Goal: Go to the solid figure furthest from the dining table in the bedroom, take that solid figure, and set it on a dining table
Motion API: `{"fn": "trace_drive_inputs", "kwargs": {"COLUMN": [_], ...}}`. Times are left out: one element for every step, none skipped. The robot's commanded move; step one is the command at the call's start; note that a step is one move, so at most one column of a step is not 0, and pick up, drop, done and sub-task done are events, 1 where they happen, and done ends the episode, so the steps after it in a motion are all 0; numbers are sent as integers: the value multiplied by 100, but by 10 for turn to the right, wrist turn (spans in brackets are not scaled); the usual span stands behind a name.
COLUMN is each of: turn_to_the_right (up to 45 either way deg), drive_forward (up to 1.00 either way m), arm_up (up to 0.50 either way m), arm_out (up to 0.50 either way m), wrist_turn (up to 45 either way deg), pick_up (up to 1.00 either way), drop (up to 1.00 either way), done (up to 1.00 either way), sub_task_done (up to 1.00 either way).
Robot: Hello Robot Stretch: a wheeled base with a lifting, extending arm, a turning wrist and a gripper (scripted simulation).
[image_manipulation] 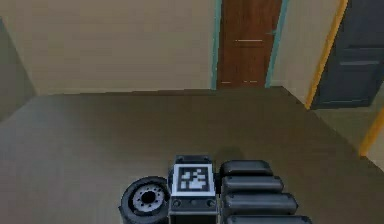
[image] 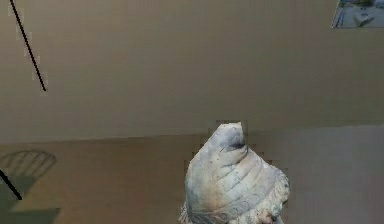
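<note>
A grey stone-like solid figure (image: 233,177) with a ridged, rounded cone top rises from the bottom edge of the forward view, right of the middle. Its base is cut off by the picture's edge, so I cannot tell what it rests on. In the arm side view the arm's dark segmented bar (image_manipulation: 255,193) lies low at the bottom edge, with a white marked square (image_manipulation: 192,178) at its end. Left of the square sits a dark round wheel. I cannot make out the gripper's far end, so I cannot tell whether it holds anything.
A plain beige wall (image: 190,70) stands close ahead, with a picture (image: 359,13) at its top right and thin black rods (image: 28,48) at the left. To the arm side, bare brown floor (image_manipulation: 150,130) runs to a brown door (image_manipulation: 247,42) and a dark grey door (image_manipulation: 351,50).
</note>
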Motion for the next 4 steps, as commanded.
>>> {"fn": "trace_drive_inputs", "kwargs": {"turn_to_the_right": [-450, -150, 0, -450], "drive_forward": [0, 0, 60, 0], "arm_up": [0, 0, 0, 0], "arm_out": [0, 0, 0, 0], "wrist_turn": [0, 0, 0, 0], "pick_up": [0, 0, 0, 0], "drop": [0, 0, 0, 0], "done": [0, 0, 0, 0], "sub_task_done": [0, 0, 0, 0]}}
